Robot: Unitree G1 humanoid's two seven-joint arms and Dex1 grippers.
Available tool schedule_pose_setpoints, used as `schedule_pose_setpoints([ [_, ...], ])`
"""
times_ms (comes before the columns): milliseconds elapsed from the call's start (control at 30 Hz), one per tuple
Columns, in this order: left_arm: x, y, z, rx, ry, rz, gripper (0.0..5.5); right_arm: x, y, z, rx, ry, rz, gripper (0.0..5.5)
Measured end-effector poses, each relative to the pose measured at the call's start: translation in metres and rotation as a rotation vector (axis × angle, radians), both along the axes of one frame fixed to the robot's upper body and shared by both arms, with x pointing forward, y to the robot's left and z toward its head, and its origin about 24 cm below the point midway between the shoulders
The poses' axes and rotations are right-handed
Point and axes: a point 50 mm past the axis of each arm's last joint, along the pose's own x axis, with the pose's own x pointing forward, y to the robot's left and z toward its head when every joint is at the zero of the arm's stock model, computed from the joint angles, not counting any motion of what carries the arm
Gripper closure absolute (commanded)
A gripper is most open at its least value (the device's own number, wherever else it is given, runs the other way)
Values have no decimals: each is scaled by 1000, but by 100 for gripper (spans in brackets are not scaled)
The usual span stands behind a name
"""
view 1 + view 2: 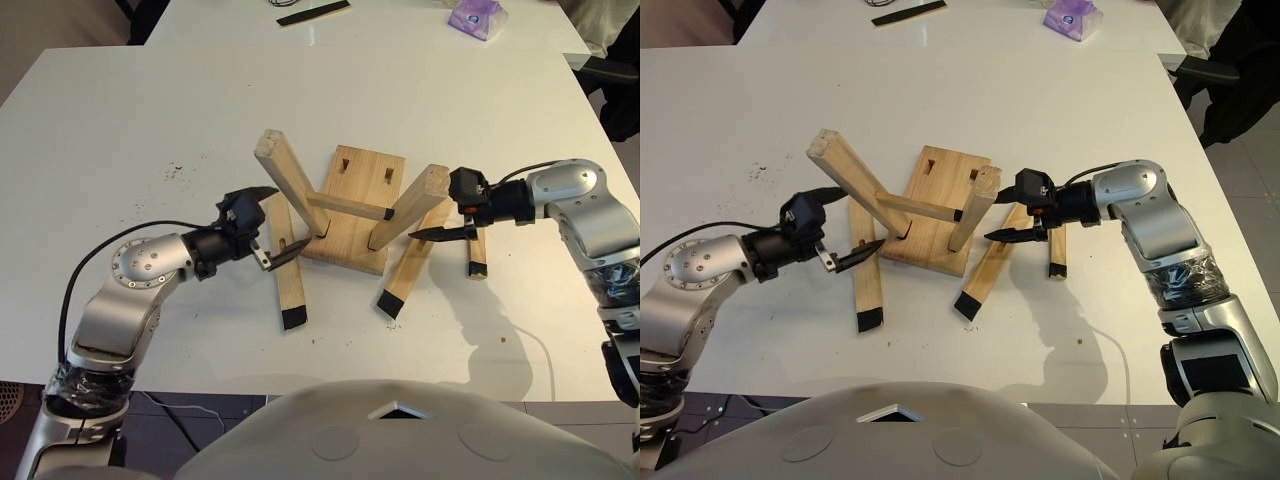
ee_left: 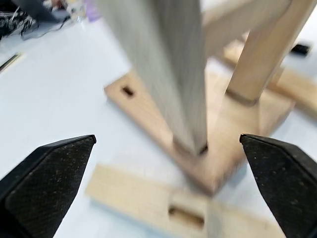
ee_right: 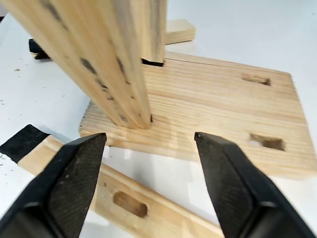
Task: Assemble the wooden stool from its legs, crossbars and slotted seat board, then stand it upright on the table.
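The stool [image 1: 350, 206] is half built and stands upside down in the middle of the white worktop [image 1: 150, 110]. Its seat board [image 1: 350, 240] lies flat, and two empty slots are open on its far side. Two legs stand in the near slots and lean away from each other: the left standing leg [image 1: 290, 180] and the right standing leg [image 1: 410, 210]. One crossbar [image 1: 920, 207] joins them a little above the board.

Three loose legs with black tips lie flat on the worktop. The first loose leg [image 1: 290, 295] lies just beside the left edge of the board, with its slot facing up. The second loose leg [image 1: 403, 280] lies along the right edge of the board. The third loose leg [image 1: 478, 252] lies a little more to the right, partly hidden under the right arm.

The left end effector [image 2: 167, 138] hangs low over the first loose leg, near the foot of the left standing leg. Its fingers [image 2: 44, 183] are spread wide and hold nothing. In the left wrist view the standing leg appears in the gap, apart from both pads.

The right end effector [image 3: 148, 136] is at the right side of the stool, over the second loose leg. Its fingers [image 3: 64, 183] are only partly open and hold nothing; the foot of the right standing leg is seen between them.

At the far edge lie a black strip [image 1: 313, 12] and a purple pack [image 1: 475, 15].
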Motion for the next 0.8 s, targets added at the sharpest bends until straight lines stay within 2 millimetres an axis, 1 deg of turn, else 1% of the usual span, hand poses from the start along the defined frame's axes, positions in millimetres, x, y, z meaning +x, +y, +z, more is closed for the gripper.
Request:
schedule_pose_setpoints([
  [67, -12, 8, -22, 72, 49, 23, 10, -5, -3, -11, -8, 25, -12, 222],
  [100, -16, 10, -28, 80, 66, 37, 10, -7, -4, -16, -6, 46, -19, 222],
  [167, -22, 10, -33, 80, 27, 49, 10, -10, -4, -31, -7, 84, -45, 222],
  [233, -22, 6, -37, 57, 18, 58, 10, -14, -4, -39, -3, 113, -56, 222],
  [333, -22, 2, -41, 47, 8, 61, 10, -18, -10, -50, -19, 143, -78, 222],
  [433, -21, 4, -43, 48, -6, 64, 10, -17, -24, -51, -35, 135, -108, 222],
  [467, -21, 6, -43, 49, -9, 68, 10, -15, -32, -51, -47, 132, -125, 222],
  [600, -17, 27, -43, 90, -26, 128, 10, -10, -64, -50, -102, 99, -197, 222],
  [667, -16, 37, -43, 107, -24, 162, 10, -11, -75, -49, -127, 87, -226, 222],
  [800, -14, 50, -44, 131, -30, 197, 10, -16, -88, -48, -159, 85, -245, 222],
])
